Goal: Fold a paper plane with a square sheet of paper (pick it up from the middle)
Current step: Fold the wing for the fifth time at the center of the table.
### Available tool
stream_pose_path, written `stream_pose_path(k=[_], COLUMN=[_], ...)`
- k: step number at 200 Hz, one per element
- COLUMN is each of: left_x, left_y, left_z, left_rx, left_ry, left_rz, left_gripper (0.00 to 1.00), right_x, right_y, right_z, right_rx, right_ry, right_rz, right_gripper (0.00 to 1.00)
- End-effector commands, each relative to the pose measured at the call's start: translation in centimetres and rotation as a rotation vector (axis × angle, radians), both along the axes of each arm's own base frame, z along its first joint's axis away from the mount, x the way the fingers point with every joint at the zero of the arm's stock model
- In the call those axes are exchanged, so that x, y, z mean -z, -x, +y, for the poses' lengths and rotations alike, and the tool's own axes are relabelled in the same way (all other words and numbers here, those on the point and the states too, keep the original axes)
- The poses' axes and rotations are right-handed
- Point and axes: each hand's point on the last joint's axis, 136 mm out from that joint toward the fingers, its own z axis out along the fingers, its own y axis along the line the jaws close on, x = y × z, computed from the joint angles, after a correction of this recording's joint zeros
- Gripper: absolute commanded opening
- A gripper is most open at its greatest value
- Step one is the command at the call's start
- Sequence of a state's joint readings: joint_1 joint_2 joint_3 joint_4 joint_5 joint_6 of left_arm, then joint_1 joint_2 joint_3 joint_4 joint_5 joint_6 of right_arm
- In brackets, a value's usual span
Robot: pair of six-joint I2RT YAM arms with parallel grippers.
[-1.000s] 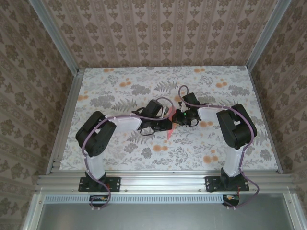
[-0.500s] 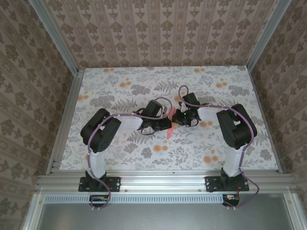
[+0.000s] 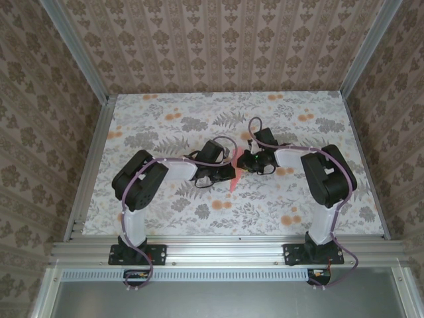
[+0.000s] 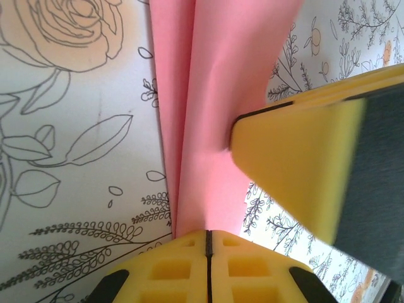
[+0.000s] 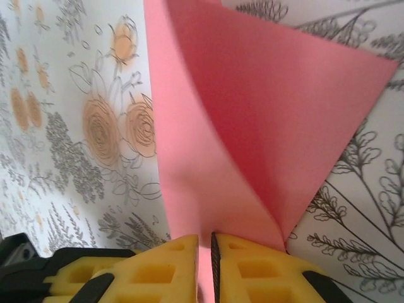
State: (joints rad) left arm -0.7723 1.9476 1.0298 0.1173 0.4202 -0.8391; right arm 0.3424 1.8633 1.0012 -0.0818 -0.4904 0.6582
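The paper plane (image 3: 232,180) is a narrow pink-red folded strip resting on the middle of the flowered table, between the two grippers. My left gripper (image 3: 227,173) meets it from the left. In the left wrist view, the left gripper (image 4: 207,232) has its yellow jaws pressed together on the lower edge of the folded paper (image 4: 208,95), and a yellow finger (image 4: 297,170) of the right gripper touches the paper's right side. My right gripper (image 3: 244,161) comes from the right. Its jaws (image 5: 203,237) stand a sliver apart with the pink sheet (image 5: 252,107) running between them, one flap spread to the right.
The tabletop (image 3: 165,126) is printed with grey leaves and orange flowers. Aluminium rails (image 3: 89,165) edge it on the left, right and near sides, and patterned walls close it in. Both arms' elbows (image 3: 139,182) bend outward near the front.
The left arm's elbow has shifted slightly right and its jaws have pressed fully together on the paper. The right gripper has eased a touch wider. The paper stays in the middle.
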Motion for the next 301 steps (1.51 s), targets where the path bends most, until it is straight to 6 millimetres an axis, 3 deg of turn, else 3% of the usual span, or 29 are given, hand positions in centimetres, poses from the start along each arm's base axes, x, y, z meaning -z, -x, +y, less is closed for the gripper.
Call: stream_pose_path(k=[1,43,109,191,253,282,301], left_x=[2.6,2.1,1.9,3.7,5.0,5.6,5.9], left_y=[1.3,1.2,1.2,2.7,4.5,5.4,5.7], left_z=[2.2,2.4,2.4,3.3,4.6,5.3,5.6], left_rx=[-0.035,-0.061,-0.070,-0.022,0.033,0.059,0.066], left_ry=[-0.093,-0.076,-0.048,-0.079,-0.123,-0.142,-0.150], left_rz=[0.066,0.069,0.087,0.128,0.146,0.155,0.161], left_gripper=[0.07,0.07,0.06,0.05,0.05,0.05,0.05], right_x=[-3.2,-2.9,-1.4,-0.5,1.6,1.5,0.1], right_y=[-1.1,-1.6,-2.4,-5.0,-7.3,-8.6,-9.8], right_z=[0.5,0.4,1.9,3.1,2.9,2.7,2.7], right_rx=[0.013,0.024,-0.020,-0.019,0.014,0.035,0.043], right_ry=[-0.070,-0.054,-0.068,-0.077,-0.022,-0.001,-0.010], right_rz=[-0.078,-0.084,-0.038,-0.038,-0.031,-0.045,-0.070], right_gripper=[0.16,0.13,0.11,0.11,0.10,0.10,0.11])
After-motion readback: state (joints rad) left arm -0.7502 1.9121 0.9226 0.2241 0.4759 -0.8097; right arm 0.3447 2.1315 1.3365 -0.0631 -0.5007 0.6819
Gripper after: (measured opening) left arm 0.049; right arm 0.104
